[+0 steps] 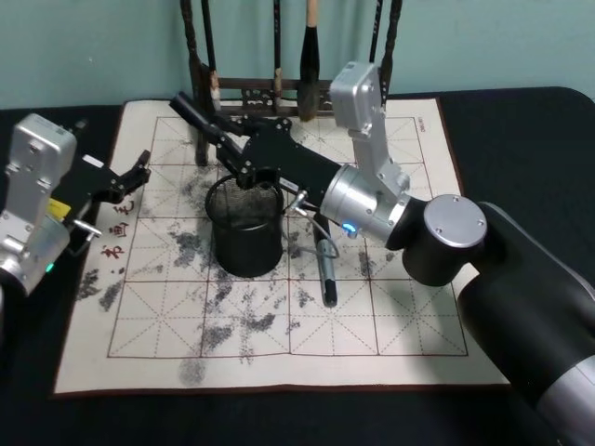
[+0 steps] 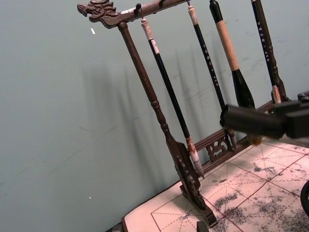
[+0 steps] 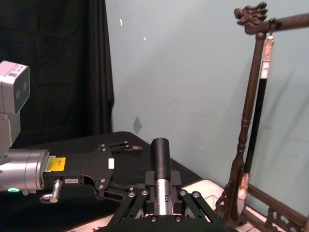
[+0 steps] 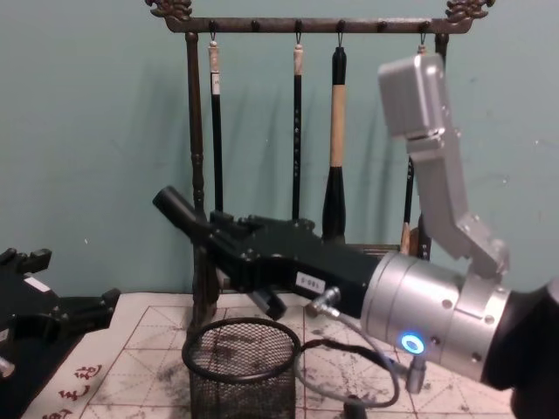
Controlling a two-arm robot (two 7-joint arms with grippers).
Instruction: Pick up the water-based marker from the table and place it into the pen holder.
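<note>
Black mesh holder [image 1: 246, 232] stands on mat [image 1: 409, 316], left of centre; black tabletop [image 1: 521, 130] all round. R end effector [image 1: 240, 156] reaches in from 3 o'clock and hangs above holder's far rim, jaws pinched narrow on marker [image 1: 197, 119]. Marker black, tilted, free end pointing up toward 10 o'clock; it is clear of holder, not inside. Chest view: marker sits above & behind the rim w/ a gap between. A second pen [image 1: 327, 269], dark, lies flat on mat at holder's 3–4 o'clock, near but not touching. At 12 o'clock, brush rack [image 1: 270, 88] on mat's far edge, brushes [image 1: 310, 56] hanging. L end effector [image 1: 130, 177] at holder's 9 o'clock, over mat's left edge, fingers spread wide, holding nothing.
</note>
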